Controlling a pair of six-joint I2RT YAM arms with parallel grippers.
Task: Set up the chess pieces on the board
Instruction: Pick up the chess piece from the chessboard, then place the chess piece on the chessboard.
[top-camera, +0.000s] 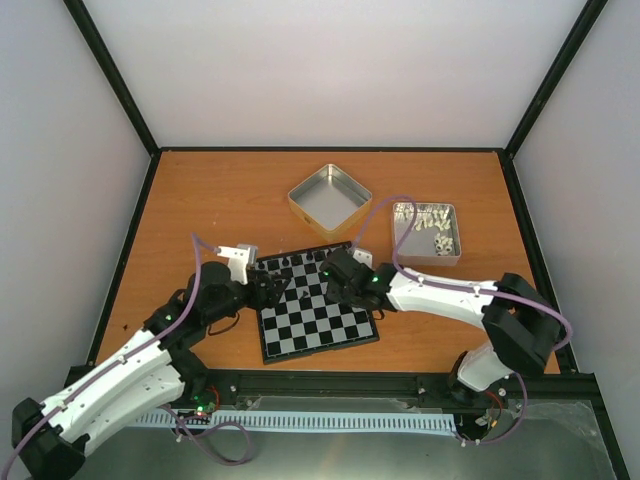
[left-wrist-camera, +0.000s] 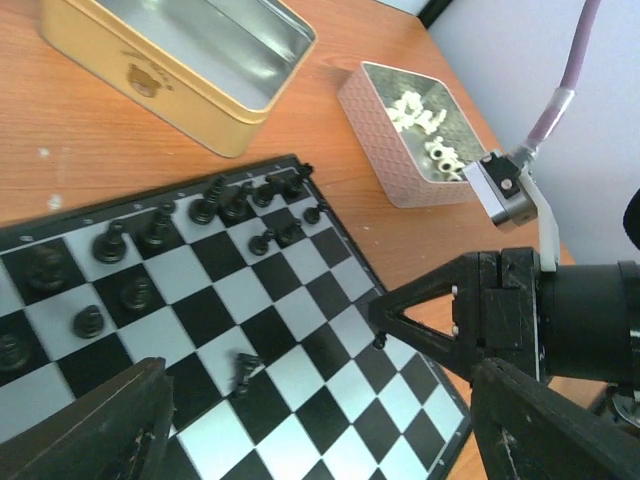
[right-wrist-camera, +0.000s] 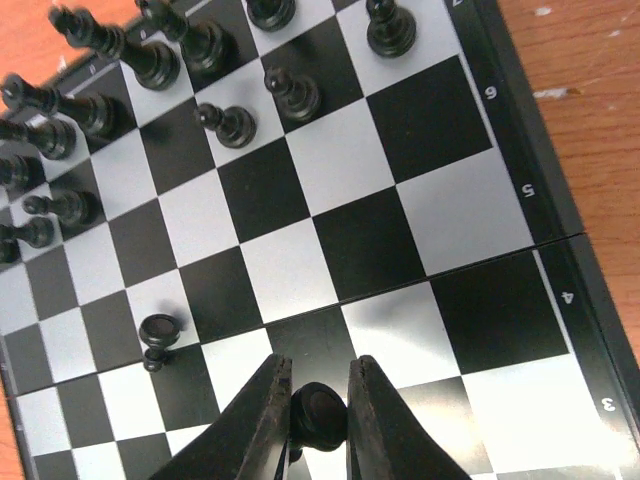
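The board (top-camera: 330, 330) lies near the arms, also in the left wrist view (left-wrist-camera: 300, 400) and the right wrist view (right-wrist-camera: 470, 200). Several black chess pieces (left-wrist-camera: 160, 228) stand on its far rows (right-wrist-camera: 150, 60). One piece (left-wrist-camera: 242, 368) lies toppled on a mid-board square (right-wrist-camera: 157, 340). My right gripper (top-camera: 330, 283) (right-wrist-camera: 318, 375) is shut on a black piece (right-wrist-camera: 318, 415) just above the board; it shows in the left wrist view (left-wrist-camera: 400, 320), the piece's tip (left-wrist-camera: 380, 342) hanging below it. My left gripper (top-camera: 270, 290) (left-wrist-camera: 320, 410) is open and empty over the board's left part.
An empty gold tin (top-camera: 330, 198) (left-wrist-camera: 170, 60) stands behind the board. A pink tin (top-camera: 425, 232) (left-wrist-camera: 400, 150) holding pale pieces (left-wrist-camera: 425, 125) stands at the back right. Black frame rails edge the orange table (top-camera: 200, 200).
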